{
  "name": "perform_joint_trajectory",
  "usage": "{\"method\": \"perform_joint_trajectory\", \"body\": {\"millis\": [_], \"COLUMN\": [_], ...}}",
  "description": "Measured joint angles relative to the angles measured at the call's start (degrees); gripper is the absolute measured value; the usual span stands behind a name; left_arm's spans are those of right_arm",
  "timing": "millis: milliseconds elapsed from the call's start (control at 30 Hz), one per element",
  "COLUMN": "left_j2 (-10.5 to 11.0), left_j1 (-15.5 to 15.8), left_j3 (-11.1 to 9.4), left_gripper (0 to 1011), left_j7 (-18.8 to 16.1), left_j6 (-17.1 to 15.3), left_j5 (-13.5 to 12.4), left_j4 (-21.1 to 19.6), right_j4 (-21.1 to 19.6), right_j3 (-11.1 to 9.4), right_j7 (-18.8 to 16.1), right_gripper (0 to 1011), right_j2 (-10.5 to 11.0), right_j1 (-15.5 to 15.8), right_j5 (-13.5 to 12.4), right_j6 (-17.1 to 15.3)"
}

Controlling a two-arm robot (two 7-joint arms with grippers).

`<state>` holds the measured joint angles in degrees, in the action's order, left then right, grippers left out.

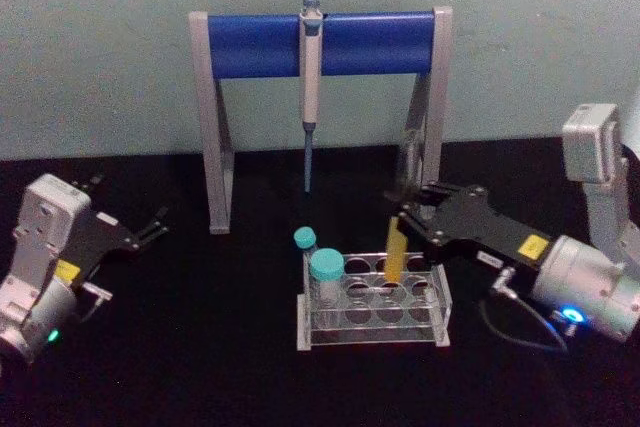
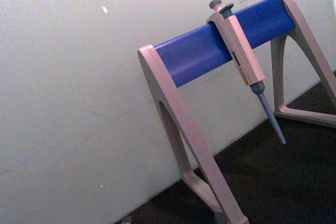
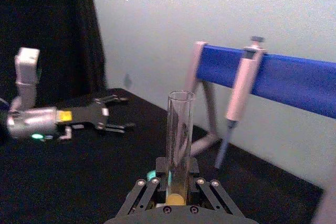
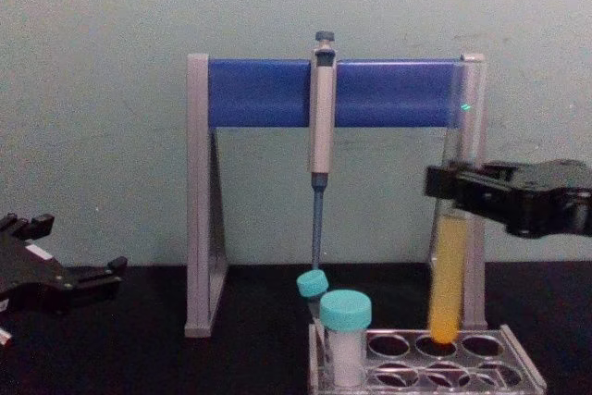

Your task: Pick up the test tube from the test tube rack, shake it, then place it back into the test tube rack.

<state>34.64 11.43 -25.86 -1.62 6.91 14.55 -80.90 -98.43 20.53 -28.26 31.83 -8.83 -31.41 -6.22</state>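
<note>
on the black table point(image 1: 200, 347), as the head view gives it, the test tube rack point(image 1: 375, 332) sits at centre front. two teal-capped vials point(image 1: 327, 282) stand in its left end. the right gripper point(image 1: 405, 222) reaches in from the right. its fingers are pinched on the test tube point(image 1: 397, 255), which stands upright over the rack's back row. the left gripper point(image 1: 130, 202) rests well apart at the far left, fingers spread, holding nothing. the pipette stand point(image 1: 215, 147) is behind the rack, against the wall point(image 1: 100, 47). the pipette point(image 1: 310, 77) hangs from its blue bar.

left wrist view: the pipette stand point(image 2: 173, 103) and the hanging pipette point(image 2: 244, 56) appear against the wall, with dark table surface below.

right wrist view: the test tube point(image 3: 179, 129) rises upright from between the right gripper's clamped fingers. its upper part is clear and its mouth open. yellow liquid point(image 3: 175, 199) shows at the grip. the left gripper point(image 3: 126, 113) lies farther off on the table, fingers apart.

chest view: the right gripper point(image 4: 453, 190) grips the test tube point(image 4: 448, 275) at about mid-height, just above the liquid line. the yellow liquid fills the lower part. the tube is vertical. its rounded bottom is at the mouth of the middle hole in the back row of the test tube rack point(image 4: 523, 363). whether the tip is inside the hole or just above it cannot be told. the tube stands much taller than the rack, in front of the stand's right leg. the left gripper point(image 4: 81, 244) is low at the left edge, fingers spread.
</note>
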Motion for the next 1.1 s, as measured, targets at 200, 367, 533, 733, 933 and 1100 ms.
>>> {"method": "perform_joint_trajectory", "body": {"millis": [200, 367, 533, 733, 933, 1100], "left_j2": [0.00, 0.00, 0.00, 0.00, 0.00, 0.00], "left_j1": [0.00, 0.00, 0.00, 0.00, 0.00, 0.00], "left_j3": [0.00, 0.00, 0.00, 0.00, 0.00, 0.00], "left_gripper": [1010, 1010, 1010, 1010, 1010, 1010], "left_j7": [0.00, 0.00, 0.00, 0.00, 0.00, 0.00], "left_j6": [0.00, 0.00, 0.00, 0.00, 0.00, 0.00], "left_j5": [0.00, 0.00, 0.00, 0.00, 0.00, 0.00], "left_j4": [0.00, 0.00, 0.00, 0.00, 0.00, 0.00], "right_j4": [3.89, 6.95, 8.92, 9.29, 9.24, 9.21], "right_j3": [2.43, 2.82, 1.96, 0.86, 0.29, -0.04], "right_j7": [-1.56, -0.24, 2.26, 3.47, 3.54, 3.26], "right_gripper": [229, 229, 229, 229, 229, 229], "right_j2": [-2.34, -3.91, -4.92, -5.23, -5.41, -5.57], "right_j1": [-3.52, -5.74, -6.72, -6.40, -6.02, -5.91], "right_j5": [-0.63, 1.32, 3.34, 4.16, 4.47, 4.52], "right_j6": [2.57, 5.63, 6.74, 6.43, 6.02, 5.74]}}
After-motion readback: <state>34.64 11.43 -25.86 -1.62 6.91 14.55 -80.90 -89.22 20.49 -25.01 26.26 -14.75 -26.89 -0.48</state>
